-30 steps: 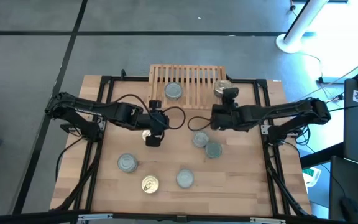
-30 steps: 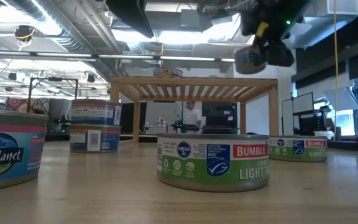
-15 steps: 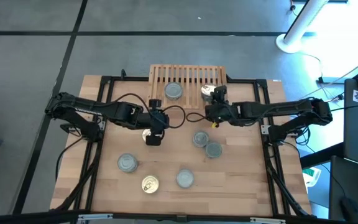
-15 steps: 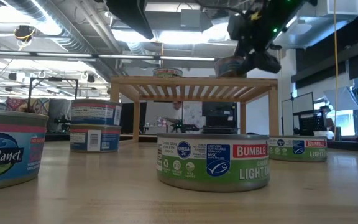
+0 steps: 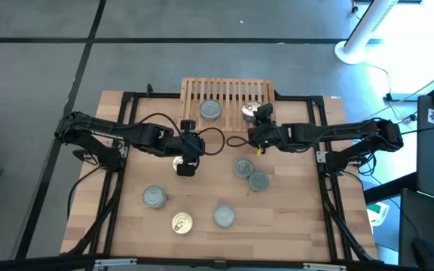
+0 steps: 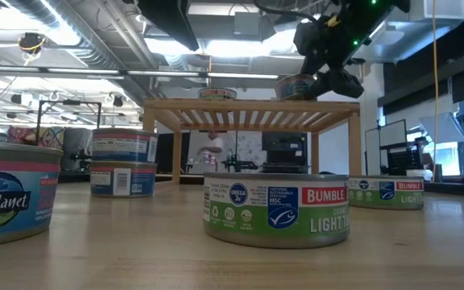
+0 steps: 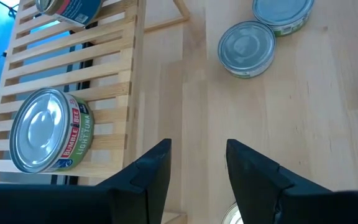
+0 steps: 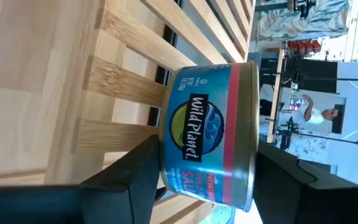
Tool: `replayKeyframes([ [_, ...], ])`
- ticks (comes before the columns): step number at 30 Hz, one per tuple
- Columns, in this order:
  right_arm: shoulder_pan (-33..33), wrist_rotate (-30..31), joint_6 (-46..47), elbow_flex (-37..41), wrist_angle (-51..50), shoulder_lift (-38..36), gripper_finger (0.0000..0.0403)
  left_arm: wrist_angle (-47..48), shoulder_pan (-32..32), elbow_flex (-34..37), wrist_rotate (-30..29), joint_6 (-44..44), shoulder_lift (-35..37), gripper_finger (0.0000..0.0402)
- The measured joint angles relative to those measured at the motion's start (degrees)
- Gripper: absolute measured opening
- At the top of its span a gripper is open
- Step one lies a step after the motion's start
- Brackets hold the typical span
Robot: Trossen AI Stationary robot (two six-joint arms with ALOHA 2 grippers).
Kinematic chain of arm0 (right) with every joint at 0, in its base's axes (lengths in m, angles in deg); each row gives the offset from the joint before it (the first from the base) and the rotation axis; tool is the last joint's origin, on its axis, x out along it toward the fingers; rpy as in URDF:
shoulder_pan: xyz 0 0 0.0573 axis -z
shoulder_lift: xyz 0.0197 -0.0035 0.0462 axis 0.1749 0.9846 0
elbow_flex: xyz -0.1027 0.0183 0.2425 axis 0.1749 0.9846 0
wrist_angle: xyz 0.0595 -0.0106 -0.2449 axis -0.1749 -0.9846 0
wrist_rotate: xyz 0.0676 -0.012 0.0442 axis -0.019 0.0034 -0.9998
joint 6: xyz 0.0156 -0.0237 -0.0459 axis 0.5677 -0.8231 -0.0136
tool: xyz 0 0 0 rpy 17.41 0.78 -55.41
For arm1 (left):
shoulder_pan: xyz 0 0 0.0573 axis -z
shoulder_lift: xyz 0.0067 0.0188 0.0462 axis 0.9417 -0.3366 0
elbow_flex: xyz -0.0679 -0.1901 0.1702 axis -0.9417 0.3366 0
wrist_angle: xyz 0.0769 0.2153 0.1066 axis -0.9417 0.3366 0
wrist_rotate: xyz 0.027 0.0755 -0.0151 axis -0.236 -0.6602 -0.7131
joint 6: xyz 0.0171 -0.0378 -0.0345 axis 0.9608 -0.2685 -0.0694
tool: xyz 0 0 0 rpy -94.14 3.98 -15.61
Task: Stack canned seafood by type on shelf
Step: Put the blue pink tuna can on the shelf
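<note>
The shelf [image 5: 228, 96] stands at the table's far edge. On its slats stands a silver-topped tin [image 5: 210, 110]. Right of that tin is a gold-topped Wild Planet tin [image 8: 207, 134], whose lower edge is at the slats, with my right gripper [image 5: 258, 120] shut on it. My left gripper [image 7: 197, 165] hangs open over the table's middle left, above a gold-topped tin [image 5: 176, 162], with nothing between its fingers. My right gripper has the gold-topped tin between its two fingers, one at the bottom rim [image 8: 161, 163] and one at the top rim [image 8: 255, 155]. The fingers come slanting down from the table's right. The tin is tilted at the shelf's slats [image 6: 295, 87].
Several more tins lie loose on the table: two silver-topped ones [image 5: 242, 168] [image 5: 258, 181] right of the middle, and others near the front [image 5: 154, 197] [image 5: 181, 223] [image 5: 224, 216]. The low view shows two tins stacked [image 6: 123, 161] at its left. Black frame rails [image 5: 126, 98] edge the table.
My right gripper has carried the gold-topped tin toward the table's left over the shelf, turning and sinking. The tin was tilted above the shelf's right end. It is still tilted at the slats.
</note>
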Motion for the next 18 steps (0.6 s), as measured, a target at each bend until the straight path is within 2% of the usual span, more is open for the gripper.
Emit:
replayKeyframes([
  [8, 0.0, -2.24, 0.27, 0.02, -0.43, 0.02, 0.0259, 0.02, 0.0, 0.0, 0.0, 0.02, 0.0, 0.015],
  [12, -0.06, -1.46, 0.36, 0.02, -0.23, 0.02, 0.0276, 0.02, 0.0, 0.0, 0.0, 0.02, 0.0, 0.015],
  [15, -0.17, 0.73, 0.48, -0.01, -0.47, 0.02, 0.0283, 0.02, 0.0, 0.0, 0.0, 0.02, 0.0, 0.015],
  [18, -0.08, -0.32, 0.8, -0.69, -0.84, 0.02, 0.0283, 0.02, 0.0, 0.0, 0.0, 0.02, 0.0, 0.015],
])
